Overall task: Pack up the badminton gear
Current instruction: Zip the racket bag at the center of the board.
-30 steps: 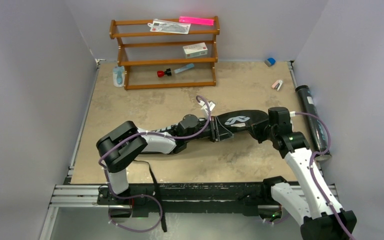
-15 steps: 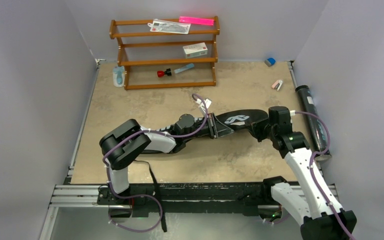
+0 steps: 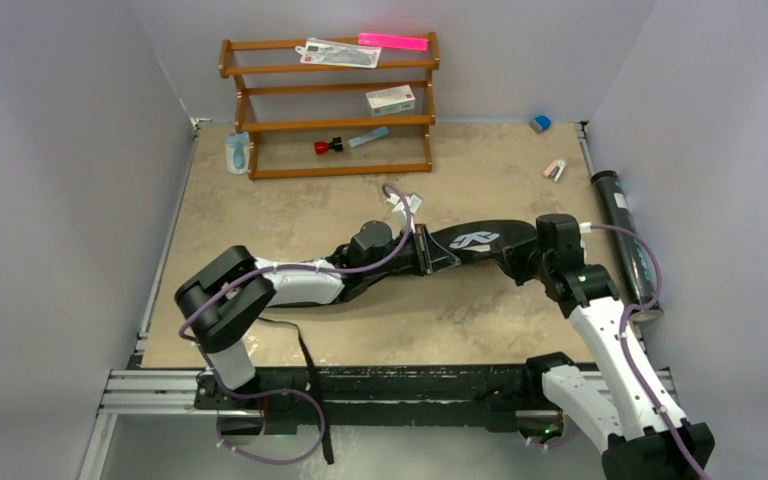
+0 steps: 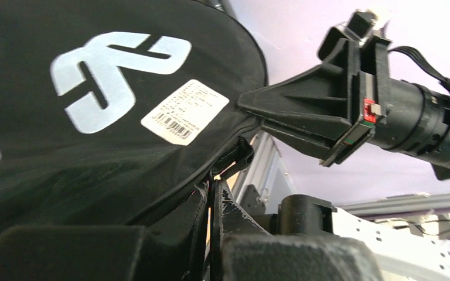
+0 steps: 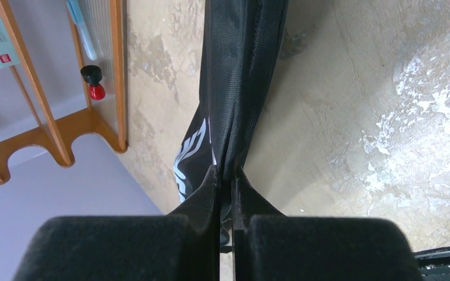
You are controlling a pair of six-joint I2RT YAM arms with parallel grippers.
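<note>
Here, the right gripper (image 5: 227, 175) is clenched on a fold of the black bag (image 5: 240, 70). Both fingers press flat against the fabric at the bottom centre of the right wrist view. The left gripper (image 4: 212, 196) is likewise closed. It pinches the bag's seam edge just below the zip pull (image 4: 237, 157), at the lower centre of the left wrist view. The bag's panel, with white lettering and a white barcode label (image 4: 184, 111), fills the upper left of that frame. The right gripper's fingers meet the same edge from the right side of the frame.

In the top view, the bag is held up above the centre of the table (image 3: 260, 210), partly under the left arm. The dark tube (image 3: 628, 245) lies along the table's right edge, apart from the bag. The wooden rack (image 3: 330, 125) stands at the upper centre.
</note>
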